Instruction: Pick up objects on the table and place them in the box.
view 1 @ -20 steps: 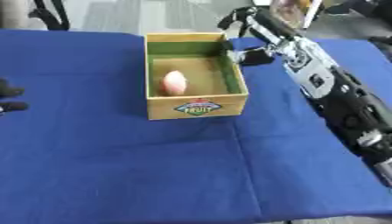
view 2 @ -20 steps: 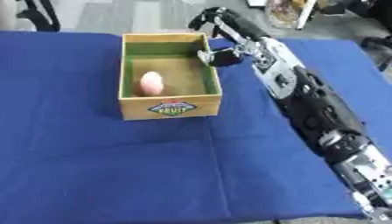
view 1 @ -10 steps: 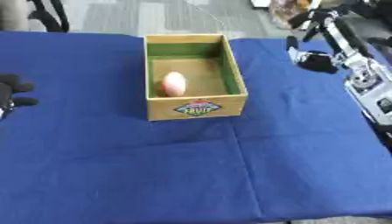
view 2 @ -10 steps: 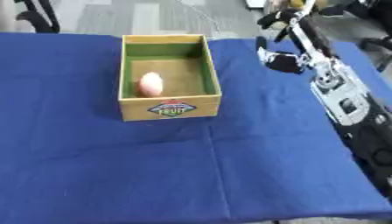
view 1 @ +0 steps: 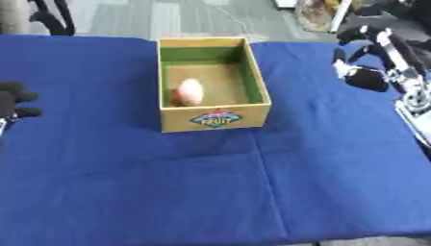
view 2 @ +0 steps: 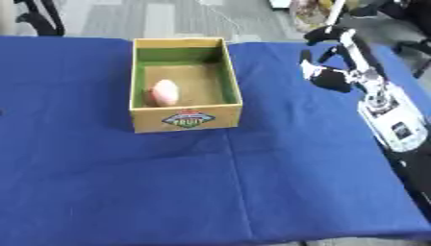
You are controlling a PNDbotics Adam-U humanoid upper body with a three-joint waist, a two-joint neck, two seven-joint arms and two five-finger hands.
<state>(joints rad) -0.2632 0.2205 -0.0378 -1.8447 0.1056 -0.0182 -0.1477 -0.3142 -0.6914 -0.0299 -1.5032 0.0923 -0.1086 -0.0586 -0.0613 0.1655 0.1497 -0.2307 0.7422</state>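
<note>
A yellow cardboard box point(view 1: 216, 118) with green inner walls stands on the blue tablecloth, a fruit label on its front. A pale pink egg-shaped object point(view 1: 190, 91) lies inside it toward the left wall. My right hand point(view 2: 330, 76) hovers over the cloth to the right of the box, clear of it, fingers relaxed and holding nothing. At the left edge of the left eye view my left hand point(view 1: 14, 99) rests idle, only its fingers showing, nothing in it.
The blue cloth point(view 1: 210, 182) covers the whole table, with a front edge at the bottom. My right forearm point(view 2: 391, 122) runs down the right side. Grey floor and dark chair legs point(view 1: 50, 17) lie beyond the far edge.
My right hand has pulled away from the box's far right corner and moved right, over the bare cloth. The pink object stays in the box. My left hand barely shifted.
</note>
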